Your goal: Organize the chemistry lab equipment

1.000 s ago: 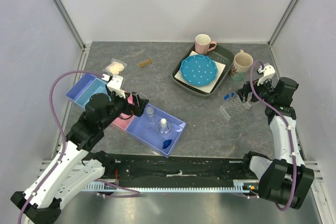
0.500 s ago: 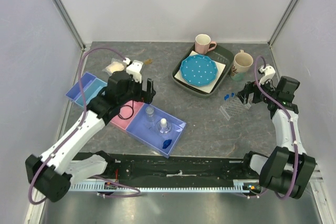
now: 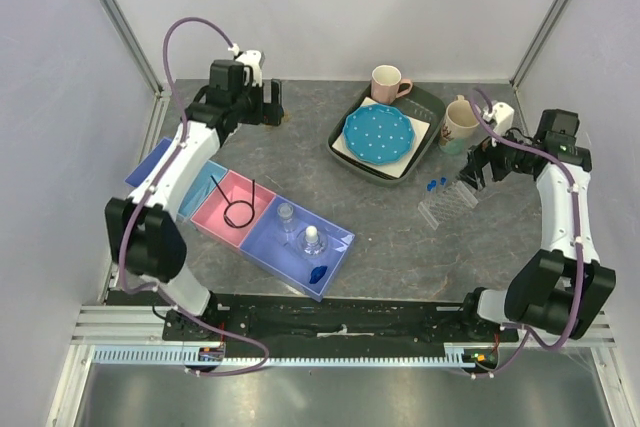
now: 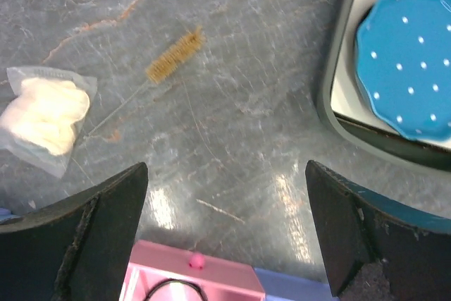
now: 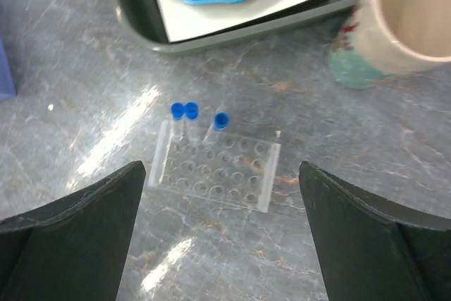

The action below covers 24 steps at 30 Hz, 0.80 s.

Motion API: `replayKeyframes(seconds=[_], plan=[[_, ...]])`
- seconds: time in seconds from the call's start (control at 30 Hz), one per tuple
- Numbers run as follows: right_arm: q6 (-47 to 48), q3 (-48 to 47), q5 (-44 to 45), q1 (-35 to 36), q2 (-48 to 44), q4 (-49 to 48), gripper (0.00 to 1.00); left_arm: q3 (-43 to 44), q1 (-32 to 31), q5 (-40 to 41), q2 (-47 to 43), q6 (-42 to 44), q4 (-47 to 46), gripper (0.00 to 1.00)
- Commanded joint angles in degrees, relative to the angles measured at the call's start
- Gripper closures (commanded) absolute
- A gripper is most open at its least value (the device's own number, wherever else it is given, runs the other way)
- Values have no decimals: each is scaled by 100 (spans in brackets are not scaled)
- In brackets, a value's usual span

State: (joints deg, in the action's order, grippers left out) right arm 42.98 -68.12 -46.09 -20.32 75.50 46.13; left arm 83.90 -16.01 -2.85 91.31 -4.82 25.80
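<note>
The step in hand looks like picking loose things off the tabletop [image 3: 380, 237] for the long tray [image 3: 262, 243]. The right pincer [image 5: 222, 167] hangs wide open over the clear rack [image 5: 232, 174], near a mug [image 5: 402, 19]. Next it should move over to the mug. The left pincer [image 4: 225, 174], open too, hangs near the bag [image 4: 42, 114] and the brush [image 4: 173, 54]. Three tiny blue-capped tubes [image 5: 190, 111] stand in the rack.

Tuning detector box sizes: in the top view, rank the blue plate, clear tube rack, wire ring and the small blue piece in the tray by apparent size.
1. Blue plate, clearly largest.
2. Clear tube rack.
3. Wire ring, close to the rack with its stem counted, so that order is unsure.
4. Small blue piece, clearly smallest.
</note>
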Motion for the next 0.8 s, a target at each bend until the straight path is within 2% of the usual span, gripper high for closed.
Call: replayKeyframes(seconds=[0.0, 0.17, 0.33, 0.5, 0.67, 0.77], plan=[[1053, -53, -68, 308, 166, 722, 2, 872, 80, -68, 720, 305, 389, 1], [1081, 71, 249, 1046, 561, 230, 2, 1962, 107, 136, 2038, 806, 1013, 3], [861, -412, -23, 1161, 1341, -16, 2, 3444, 98, 443, 3355, 1158, 1515, 11], [633, -1175, -278, 1240, 2317, -113, 2, 4562, 98, 662, 4366, 1763, 1603, 19], [440, -1608, -357, 1346, 2785, -218, 2, 4881, 203, 619, 4808, 2003, 1595, 28], [220, -1827, -436, 1425, 3013, -297, 2, 4934, 300, 312, 5037, 2064, 1586, 32]])
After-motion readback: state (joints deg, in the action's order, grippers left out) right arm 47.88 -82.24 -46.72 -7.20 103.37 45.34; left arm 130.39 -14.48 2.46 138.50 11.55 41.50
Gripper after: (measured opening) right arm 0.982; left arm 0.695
